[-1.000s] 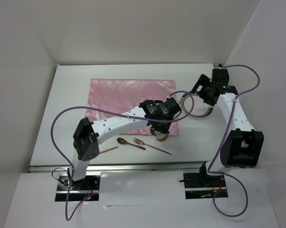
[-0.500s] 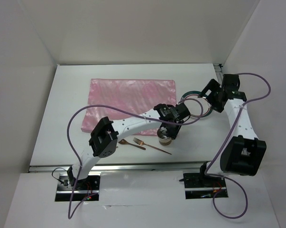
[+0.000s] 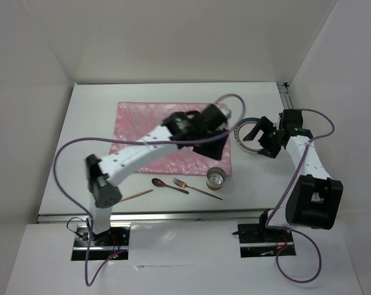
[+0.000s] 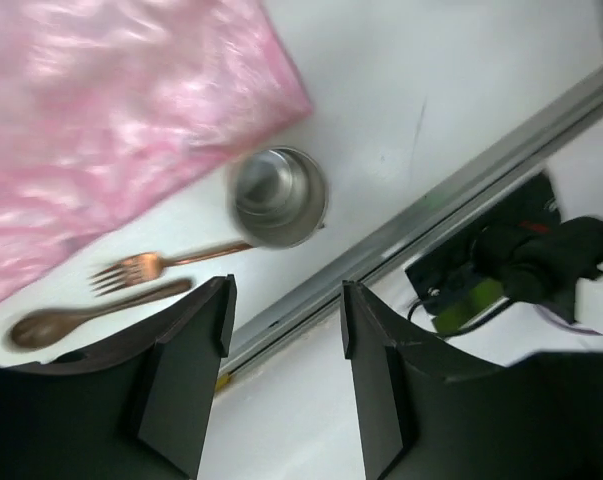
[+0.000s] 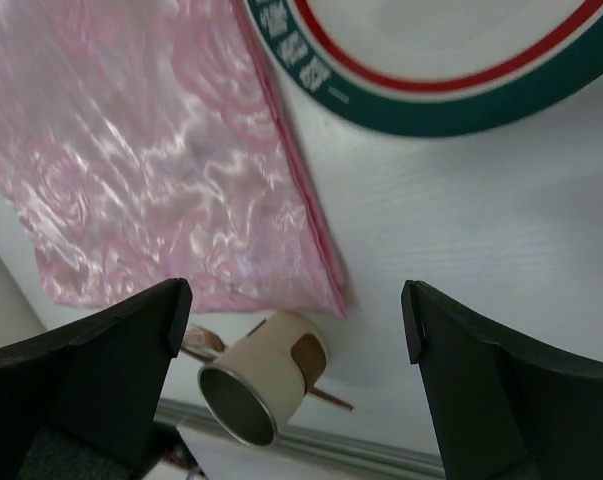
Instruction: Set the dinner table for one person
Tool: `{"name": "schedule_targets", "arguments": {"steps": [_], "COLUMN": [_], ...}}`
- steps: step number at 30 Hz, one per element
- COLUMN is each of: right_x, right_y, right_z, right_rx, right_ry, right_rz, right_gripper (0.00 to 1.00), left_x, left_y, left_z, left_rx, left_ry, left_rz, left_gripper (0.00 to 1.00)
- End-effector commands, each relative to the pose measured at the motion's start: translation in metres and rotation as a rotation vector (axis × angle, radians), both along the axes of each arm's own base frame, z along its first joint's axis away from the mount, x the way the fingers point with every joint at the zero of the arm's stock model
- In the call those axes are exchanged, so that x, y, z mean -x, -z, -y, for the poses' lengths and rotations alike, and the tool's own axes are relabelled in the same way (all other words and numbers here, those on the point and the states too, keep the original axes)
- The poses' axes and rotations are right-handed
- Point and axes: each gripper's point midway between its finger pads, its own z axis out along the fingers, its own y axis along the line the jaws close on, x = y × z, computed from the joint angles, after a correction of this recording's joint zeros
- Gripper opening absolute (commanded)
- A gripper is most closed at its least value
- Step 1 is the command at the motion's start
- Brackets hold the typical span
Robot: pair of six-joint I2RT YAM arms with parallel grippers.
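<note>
Dinner table (image 3: 80, 153) barely set: tableware all off pink mat (image 3: 142, 123).
Plate (image 5: 431, 45) right of it; cup (image 3: 216, 178), fork (image 3: 197, 189), spoon (image 3: 168, 185) nearer; left gripper (image 4: 286, 300), right gripper (image 5: 296, 310) gape empty.

A metal cup (image 3: 216, 179) stands near the pink mat's (image 3: 148, 123) corner. A fork (image 3: 194, 188) and a spoon (image 3: 167, 184) lie beside it. A green-edged plate (image 5: 421, 112) sits beside the mat.
</note>
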Motion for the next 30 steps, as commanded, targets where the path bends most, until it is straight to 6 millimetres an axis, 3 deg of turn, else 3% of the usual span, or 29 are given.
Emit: {"name": "schedule_targets", "arguments": {"steps": [1, 2, 3, 4, 5, 8, 11, 12, 20, 26, 30], "right_x": [0.011, 0.018, 0.025, 0.025, 0.035, 0.052, 0.070, 0.074, 0.096, 0.100, 0.091], "right_y": [-0.013, -0.016, -0.012, -0.012, -0.008, 0.005, 0.017, 0.021, 0.047, 0.064, 0.050], "right_z": [-0.036, -0.054, -0.063, -0.068, -0.084, -0.098, -0.115, -0.117, -0.124, -0.128, -0.126], "right_rx": [-0.084, -0.073, -0.066, -0.033, -0.021, 0.026, 0.044, 0.058, 0.180, 0.193, 0.230], "right_ry": [-0.145, -0.199, -0.228, -0.229, -0.273, -0.281, -0.308, -0.308, -0.283, -0.303, -0.286], "right_rz": [0.091, 0.103, 0.096, 0.097, 0.077, 0.013, -0.020, -0.033, -0.127, -0.165, -0.138], "right_gripper": [1.00, 0.98, 0.98, 0.98, 0.98, 0.98, 0.91, 0.82, 0.62, 0.34, 0.10], "left_x": [-0.026, -0.046, -0.051, -0.060, -0.073, -0.090, -0.099, -0.100, -0.107, -0.109, -0.111], "left_y": [-0.070, -0.073, -0.063, -0.065, -0.071, -0.065, -0.065, -0.065, -0.056, -0.043, -0.044], "left_z": [-0.086, -0.114, -0.136, -0.152, -0.185, -0.229, -0.255, -0.259, -0.282, -0.287, -0.289], "left_rx": [0.099, 0.100, 0.070, 0.075, 0.080, 0.073, 0.061, 0.060, 0.066, 0.076, 0.083], "left_ry": [-0.142, -0.225, -0.276, -0.313, -0.391, -0.491, -0.534, -0.531, -0.587, -0.596, -0.594], "left_rz": [0.066, 0.073, 0.061, 0.075, 0.096, 0.085, 0.096, 0.097, 0.083, 0.046, 0.053], "left_gripper": [0.63, 0.63, 0.63, 0.63, 0.63, 0.63, 0.63, 0.63, 0.63, 0.62, 0.60]}}
